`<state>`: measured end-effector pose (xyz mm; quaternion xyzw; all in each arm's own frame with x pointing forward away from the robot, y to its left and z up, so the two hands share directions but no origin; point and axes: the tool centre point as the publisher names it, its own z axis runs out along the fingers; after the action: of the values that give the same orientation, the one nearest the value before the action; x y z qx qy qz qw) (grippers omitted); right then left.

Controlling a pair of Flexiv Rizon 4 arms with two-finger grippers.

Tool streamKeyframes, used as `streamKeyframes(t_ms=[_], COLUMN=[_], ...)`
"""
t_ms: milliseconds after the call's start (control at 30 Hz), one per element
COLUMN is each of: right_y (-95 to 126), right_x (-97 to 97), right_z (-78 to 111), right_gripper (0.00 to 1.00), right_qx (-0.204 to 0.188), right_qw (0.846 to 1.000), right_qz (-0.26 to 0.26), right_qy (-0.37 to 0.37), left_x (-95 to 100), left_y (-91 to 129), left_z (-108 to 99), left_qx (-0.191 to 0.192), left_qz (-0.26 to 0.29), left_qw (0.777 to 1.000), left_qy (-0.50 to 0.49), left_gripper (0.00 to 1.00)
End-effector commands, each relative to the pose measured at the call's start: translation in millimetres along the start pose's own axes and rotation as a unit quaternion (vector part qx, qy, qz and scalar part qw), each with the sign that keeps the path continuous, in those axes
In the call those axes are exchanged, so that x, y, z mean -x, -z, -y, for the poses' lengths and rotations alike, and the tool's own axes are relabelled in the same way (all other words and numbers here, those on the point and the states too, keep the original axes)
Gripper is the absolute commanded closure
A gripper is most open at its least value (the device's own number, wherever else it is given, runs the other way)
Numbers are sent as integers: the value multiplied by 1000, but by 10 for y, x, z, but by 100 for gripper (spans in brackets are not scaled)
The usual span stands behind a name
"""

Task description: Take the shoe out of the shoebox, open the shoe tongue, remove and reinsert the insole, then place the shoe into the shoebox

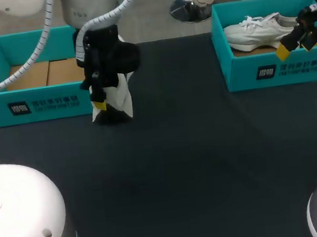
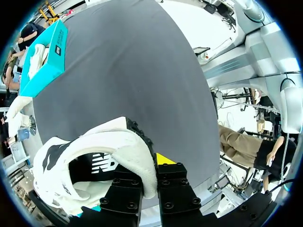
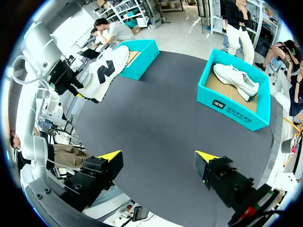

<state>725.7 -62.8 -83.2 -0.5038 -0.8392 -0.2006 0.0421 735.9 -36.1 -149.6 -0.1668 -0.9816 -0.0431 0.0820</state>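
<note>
My left gripper is shut on the collar of a white shoe with black markings. It holds the shoe just in front of the left teal shoebox, whose cardboard floor is bare. My right gripper hangs wide open with nothing between its fingers, high over the table in front of the right teal shoebox. An all-white shoe lies inside that box.
The dark table top stretches between and in front of the two boxes. My left arm's cable hose loops over the left box.
</note>
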Motion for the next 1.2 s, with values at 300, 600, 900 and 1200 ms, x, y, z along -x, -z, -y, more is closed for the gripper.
streamKeyframes(t_ms=[300, 600, 900, 1200], right_y=[-3, -3, -3, -3], right_x=[7, 7, 7, 7], right_z=[-29, -29, -29, -29], right_gripper=[0, 0, 0, 0], right_qx=[-3, -3, -3, -3], right_qw=[1000, 1000, 1000, 1000], right_qz=[-1, -1, -1, -1], right_qy=[-1, -1, -1, -1], left_x=[-57, -51, -51, -51], left_y=[-13, -44, -44, -44], left_z=[-1441, -1790, -1790, -1790], left_qx=[-67, -84, -84, -84], left_qz=[-23, -16, -16, -16], left_qw=[997, 995, 995, 995], left_qy=[10, 45, 45, 45], left_gripper=[100, 100, 100, 100])
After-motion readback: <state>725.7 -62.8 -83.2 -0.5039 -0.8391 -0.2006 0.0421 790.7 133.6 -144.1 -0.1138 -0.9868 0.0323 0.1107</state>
